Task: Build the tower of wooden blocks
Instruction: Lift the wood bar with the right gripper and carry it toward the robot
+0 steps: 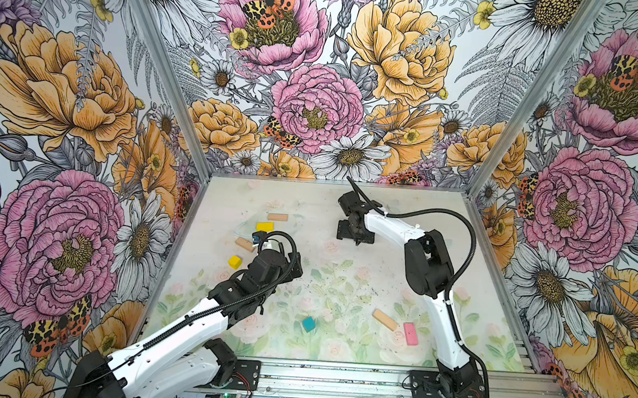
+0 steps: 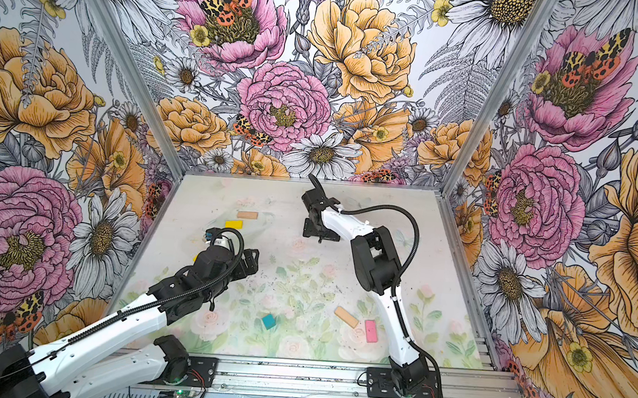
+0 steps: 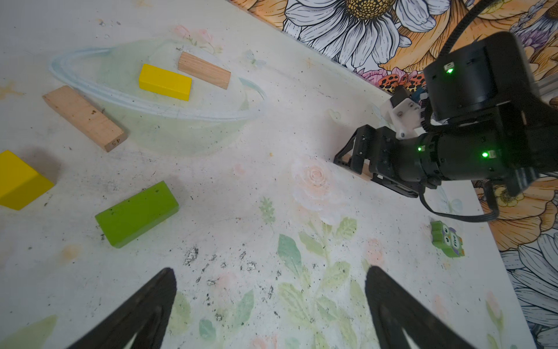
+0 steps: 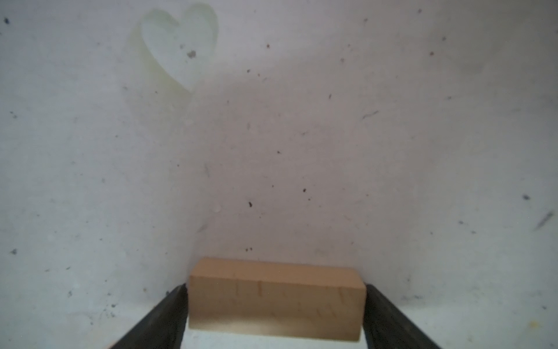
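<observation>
The yellow bar (image 1: pixel 264 226) is taken as the landmark on the table (image 1: pixel 385 212). A far plank (image 1: pixel 277 217) is seen just beside it, on its side toward the back wall. An angled plank (image 1: pixel 244 244) is found near the bar on its front side, and the yellow cube (image 1: pixel 235 261) lies a little farther the same way. The lime green block (image 3: pixel 137 214) is shown only in the left wrist view, apart from the yellow bar and near the yellow cube. The teal cube (image 1: pixel 308 323), a front plank (image 1: pixel 385 320) and the pink slab (image 1: pixel 410 333) are seen well apart from the bar, toward the front rail. The slab lies just beside that plank, on the side away from the bar. Each block rests singly and flat.

The left gripper (image 3: pixel 270 269) is held above the table with its fingers spread wide and only bare table between them.

The right gripper (image 4: pixel 276 288) is lowered to the right of the yellow bar in both top views. A tan plank (image 4: pixel 274 302) is flanked by its fingers, which are seen right against both ends. Whether the plank is clamped or merely flanked cannot be told.

A small green figure (image 3: pixel 447 238) stands well away from the bar, beyond the right gripper.
</observation>
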